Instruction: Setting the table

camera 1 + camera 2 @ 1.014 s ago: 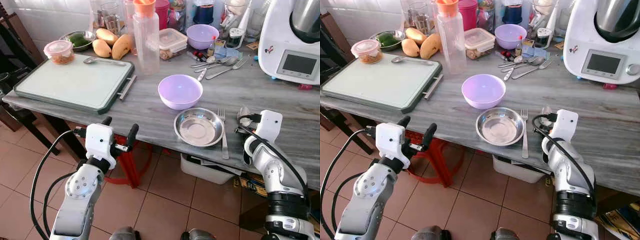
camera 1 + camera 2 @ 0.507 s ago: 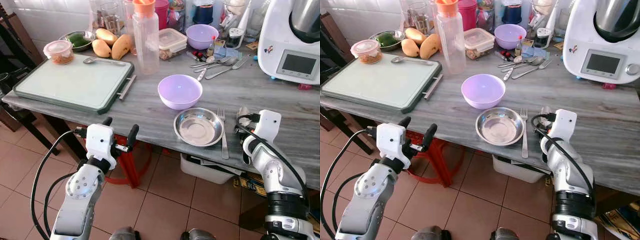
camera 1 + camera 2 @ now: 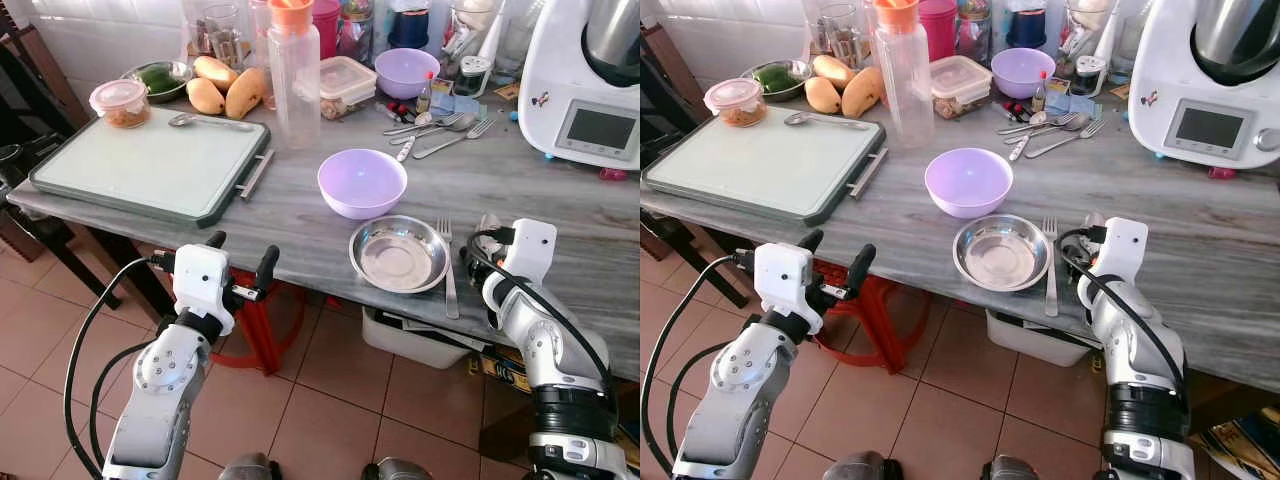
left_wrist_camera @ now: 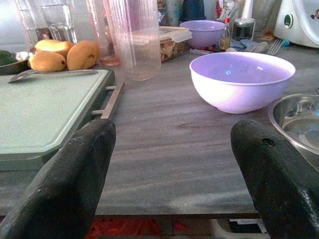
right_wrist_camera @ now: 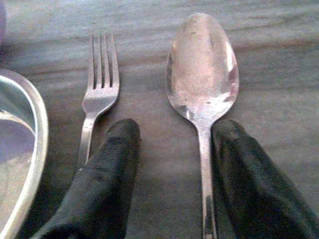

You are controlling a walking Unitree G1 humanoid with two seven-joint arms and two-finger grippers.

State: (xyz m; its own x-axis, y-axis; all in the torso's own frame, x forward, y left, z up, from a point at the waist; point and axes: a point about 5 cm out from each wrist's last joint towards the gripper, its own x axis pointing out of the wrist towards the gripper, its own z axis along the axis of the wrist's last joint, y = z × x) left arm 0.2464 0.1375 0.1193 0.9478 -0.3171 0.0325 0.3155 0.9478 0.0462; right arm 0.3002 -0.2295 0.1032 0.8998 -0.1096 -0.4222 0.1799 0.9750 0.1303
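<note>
A steel bowl [image 3: 398, 253] sits near the table's front edge, with a fork [image 3: 446, 265] lying just right of it. A purple bowl [image 3: 361, 182] stands behind them. Right of the fork lies a spoon [image 5: 202, 64], parallel to it. My right gripper [image 5: 169, 144] rests open on the table, and the spoon's handle runs between its fingers [image 5: 104, 179], close to the outer one. My left gripper [image 3: 240, 255] hangs open in front of the table's edge, holding nothing, and faces the purple bowl [image 4: 241, 79].
A green cutting board [image 3: 150, 165] covers the table's left part, with a spoon on it. Behind stand a tall clear bottle [image 3: 293, 75], mangoes [image 3: 225, 90], food containers, loose cutlery [image 3: 435, 130] and a white kitchen machine [image 3: 590, 85]. A red stool [image 3: 255, 335] stands under the table.
My right wrist has edged slightly left, toward the fork. The left arm and the tableware stay where they were.
</note>
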